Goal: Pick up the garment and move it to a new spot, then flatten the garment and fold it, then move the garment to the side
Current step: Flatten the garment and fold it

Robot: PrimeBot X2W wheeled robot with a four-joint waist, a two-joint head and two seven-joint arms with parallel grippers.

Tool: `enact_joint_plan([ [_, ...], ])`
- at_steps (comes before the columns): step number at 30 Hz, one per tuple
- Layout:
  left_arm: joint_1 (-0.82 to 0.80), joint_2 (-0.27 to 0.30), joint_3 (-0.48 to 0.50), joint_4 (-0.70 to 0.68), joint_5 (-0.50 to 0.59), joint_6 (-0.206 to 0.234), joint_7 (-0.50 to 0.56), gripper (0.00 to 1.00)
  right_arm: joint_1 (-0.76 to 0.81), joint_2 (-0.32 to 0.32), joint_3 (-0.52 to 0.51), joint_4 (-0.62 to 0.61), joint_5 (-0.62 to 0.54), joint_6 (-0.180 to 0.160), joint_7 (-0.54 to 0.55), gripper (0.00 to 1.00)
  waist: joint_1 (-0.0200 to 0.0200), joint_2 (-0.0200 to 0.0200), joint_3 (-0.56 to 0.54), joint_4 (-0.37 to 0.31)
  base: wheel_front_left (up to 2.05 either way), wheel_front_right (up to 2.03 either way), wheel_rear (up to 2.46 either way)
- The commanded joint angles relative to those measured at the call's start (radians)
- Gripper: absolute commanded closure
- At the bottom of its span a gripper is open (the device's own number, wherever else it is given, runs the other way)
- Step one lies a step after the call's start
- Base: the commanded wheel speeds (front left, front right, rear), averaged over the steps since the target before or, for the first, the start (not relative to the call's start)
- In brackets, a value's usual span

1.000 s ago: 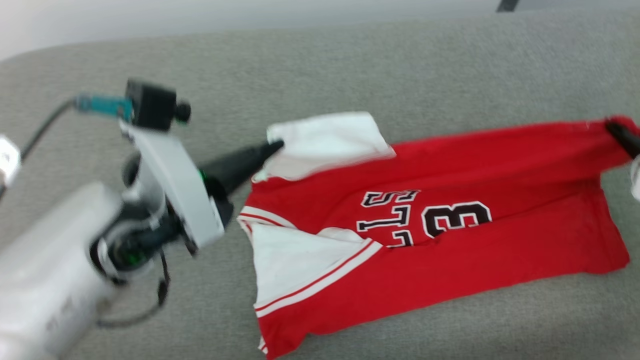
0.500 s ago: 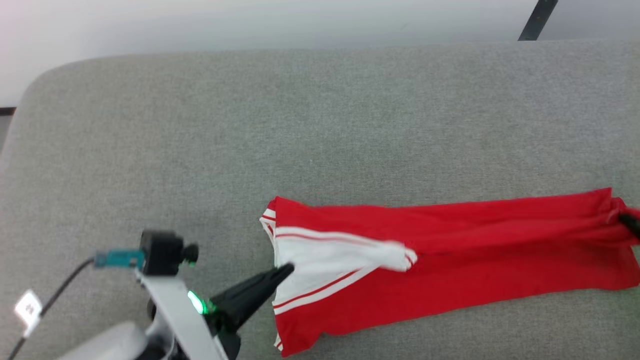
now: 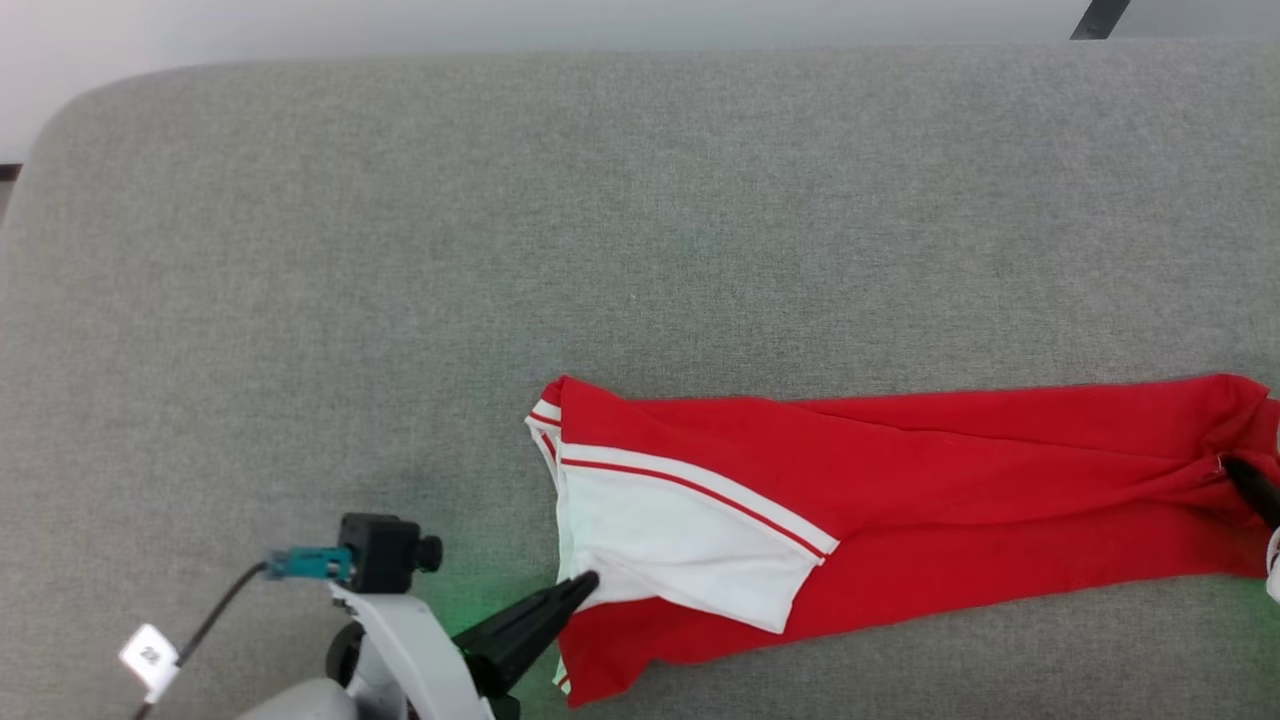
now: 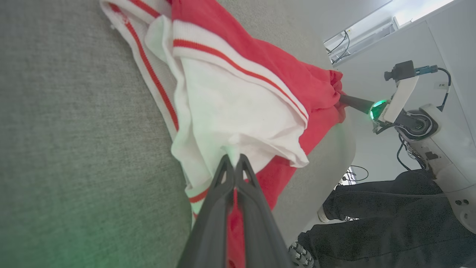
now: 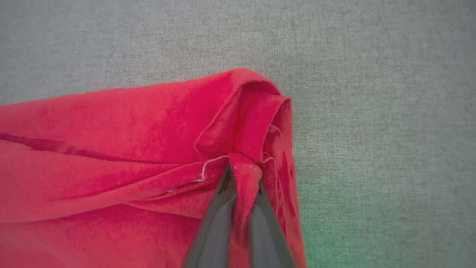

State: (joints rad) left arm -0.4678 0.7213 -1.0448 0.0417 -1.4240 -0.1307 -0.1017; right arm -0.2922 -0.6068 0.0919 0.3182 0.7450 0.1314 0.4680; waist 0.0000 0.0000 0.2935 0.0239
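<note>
Left hand (image 3: 588,580): located at the lower left of the head view, with both fingers clenched on the loose edge of the white sleeve (image 3: 680,530). The garment (image 3: 950,480) is folded lengthwise into a long red band. It lies across the near right part of the grey fabric worktop (image 3: 400,250), collar end to the left, and spans between the two hands. Right hand (image 3: 1240,468): located at the right edge, clenched on a bunched red corner at the opposite end.
</note>
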Motion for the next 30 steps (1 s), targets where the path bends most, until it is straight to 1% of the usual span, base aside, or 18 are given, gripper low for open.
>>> enact_joint_plan([
  [1, -0.006, -0.01, -0.006, 0.01, 0.006, 0.001, -0.003, 1.0, 0.004, 0.007, -0.005, 0.002, -0.005, -0.002, 0.0, 1.0, 0.0, 0.0, 0.0, -0.001, 0.0, 0.0, 0.0],
  [4, -0.012, -0.036, -0.017, 0.053, 0.013, 0.001, -0.003, 1.0, 0.0, 0.024, -0.003, 0.006, -0.018, -0.002, 0.003, 1.0, 0.0, 0.0, -0.004, -0.004, 0.0, 0.0, 0.0],
  [5, -0.013, -0.042, -0.021, 0.068, 0.021, 0.001, -0.006, 1.0, -0.001, 0.029, -0.004, 0.008, -0.018, -0.001, 0.0, 0.84, 0.0, 0.0, -0.009, -0.006, 0.0, 0.0, 0.0],
  [6, -0.012, -0.047, -0.025, 0.082, 0.029, 0.001, -0.011, 0.75, -0.002, 0.034, -0.007, 0.009, -0.019, -0.001, -0.006, 0.54, 0.0, 0.0, -0.014, -0.009, 0.0, 0.0, 0.0],
  [7, -0.008, -0.053, -0.024, 0.096, 0.028, 0.001, -0.021, 0.56, -0.002, 0.037, -0.01, 0.01, -0.022, -0.001, -0.01, 0.09, 0.0, 0.0, -0.02, -0.011, 0.0, 0.0, 0.0],
  [8, -0.002, -0.061, -0.02, 0.106, 0.029, 0.001, -0.034, 0.29, -0.002, 0.038, -0.015, 0.01, -0.023, -0.001, -0.012, 0.0, 0.0, 0.0, -0.027, -0.012, 0.0, 0.0, 0.0],
  [9, 0.003, -0.068, -0.017, 0.115, 0.029, 0.001, -0.047, 0.0, -0.002, 0.041, -0.018, 0.009, -0.024, -0.002, -0.014, 0.0, 0.0, 0.0, -0.036, -0.014, 0.0, 0.0, 0.0],
  [12, 0.011, -0.073, -0.007, 0.126, 0.037, 0.001, -0.081, 0.0, 0.004, 0.038, -0.027, -0.002, -0.014, -0.002, 0.0, 0.0, 0.0, 0.0, -0.06, -0.016, 0.0, 0.0, 0.0],
  [15, 0.015, -0.071, 0.007, 0.126, 0.046, 0.009, -0.105, 0.0, 0.003, 0.022, -0.046, -0.012, -0.01, -0.002, 0.018, 0.0, 0.0, 0.0, -0.079, -0.012, 0.0, 0.0, 0.0],
  [19, 0.012, -0.071, 0.041, 0.118, 0.065, 0.045, -0.134, 0.0, 0.004, 0.013, -0.071, -0.012, -0.009, -0.002, 0.049, 0.0, 0.0, 0.0, -0.103, 0.004, 0.0, 0.0, 0.0],
  [22, 0.033, -0.084, 0.078, 0.114, 0.082, 0.077, -0.152, 0.0, 0.015, 0.007, -0.083, 0.004, -0.002, -0.002, 0.094, 0.0, 0.0, 0.0, -0.12, 0.021, 0.0, 0.0, 0.0],
  [25, 0.065, -0.102, 0.136, 0.129, 0.108, 0.109, -0.161, 0.0, 0.023, 0.002, -0.104, 0.02, 0.01, -0.002, 0.138, 0.0, 0.0, 0.0, -0.133, 0.046, 0.0, 0.0, 0.0],
  [27, 0.085, -0.122, 0.195, 0.143, 0.164, 0.135, -0.162, 0.0, 0.033, 0.002, -0.12, 0.03, 0.014, -0.001, 0.158, 0.0, 0.0, 0.0, -0.138, 0.065, 0.0, 0.0, 0.0],
  [30, 0.149, -0.172, 0.305, 0.155, 0.262, 0.164, -0.161, 0.0, 0.048, 0.006, -0.149, 0.05, 0.013, -0.002, 0.183, 0.0, 0.0, 0.0, -0.141, 0.095, 0.0, 0.0, 0.0],
])
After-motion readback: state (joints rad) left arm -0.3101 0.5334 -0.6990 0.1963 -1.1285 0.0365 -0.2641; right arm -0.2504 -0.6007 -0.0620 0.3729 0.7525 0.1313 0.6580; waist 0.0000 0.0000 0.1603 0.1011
